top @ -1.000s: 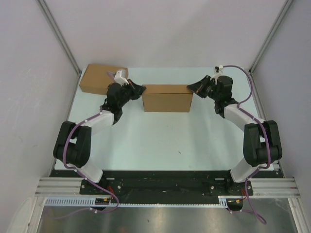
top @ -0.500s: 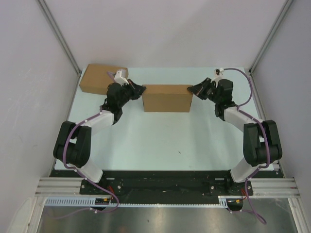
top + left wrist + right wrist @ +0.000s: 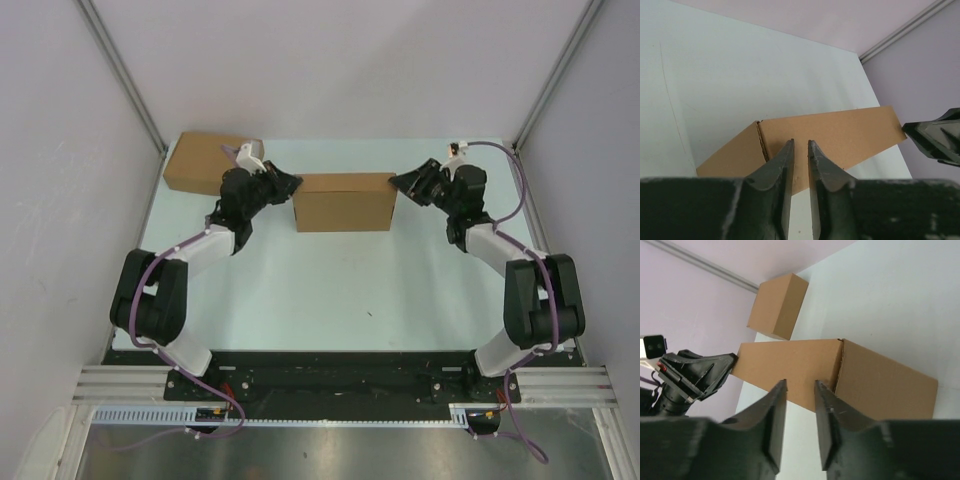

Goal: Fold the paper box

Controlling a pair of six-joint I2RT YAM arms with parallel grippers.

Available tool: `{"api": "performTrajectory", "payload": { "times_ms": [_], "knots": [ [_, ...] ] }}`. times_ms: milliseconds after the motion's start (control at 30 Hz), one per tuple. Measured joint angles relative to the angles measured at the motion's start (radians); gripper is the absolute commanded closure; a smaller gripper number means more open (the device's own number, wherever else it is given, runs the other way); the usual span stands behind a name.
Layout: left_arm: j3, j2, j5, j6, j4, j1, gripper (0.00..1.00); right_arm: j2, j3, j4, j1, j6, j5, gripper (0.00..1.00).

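Observation:
The paper box stands closed as a brown rectangular block in the middle of the table. My left gripper is at its upper left end and my right gripper at its upper right end. In the left wrist view the left gripper has its jaws a narrow gap apart, nothing between them, just short of the box. In the right wrist view the right gripper is open wider, empty, in front of the box.
A second closed brown cardboard box sits at the back left corner, just behind the left arm; it also shows in the right wrist view. Grey walls with metal posts enclose the pale table.
Both grippers were shut at the box's top ends and now stand slightly apart. The right wrist has drawn back a little to the right. The box has not moved.

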Motion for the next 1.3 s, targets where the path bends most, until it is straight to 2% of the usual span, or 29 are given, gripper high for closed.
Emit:
{"api": "performTrajectory", "payload": {
  "times_ms": [33,167,433,500,600,767,900,1033,1300],
  "knots": [
    [0.005,-0.001,0.000,0.000,-0.007,-0.001,0.68,-0.014,0.001,-0.016,0.001,-0.003,0.006,0.54],
    [0.010,-0.015,-0.002,0.002,-0.026,-0.001,0.59,-0.072,0.001,-0.104,0.001,-0.015,0.043,0.47],
    [-0.010,-0.108,-0.069,0.023,-0.073,0.001,0.44,-0.159,0.001,-0.232,-0.006,-0.069,0.153,0.44],
    [-0.034,-0.148,-0.111,0.028,-0.070,0.002,0.38,-0.161,0.003,-0.248,-0.009,-0.089,0.179,0.44],
    [-0.061,-0.184,-0.169,0.044,-0.071,0.003,0.35,-0.137,0.005,-0.259,-0.009,-0.113,0.193,0.44],
    [-0.063,-0.141,-0.169,0.047,-0.083,0.006,0.34,-0.051,0.018,-0.249,-0.005,-0.117,0.183,0.43],
    [-0.068,-0.089,-0.140,0.043,-0.085,0.008,0.35,-0.042,0.031,-0.240,-0.002,-0.118,0.176,0.43],
    [-0.063,-0.051,-0.088,0.028,-0.059,0.010,0.46,-0.025,0.044,-0.233,0.003,-0.119,0.176,0.43],
    [-0.053,-0.032,-0.035,0.015,-0.024,0.013,0.53,-0.039,0.048,-0.246,0.021,-0.127,0.232,0.42]
  ]
}}
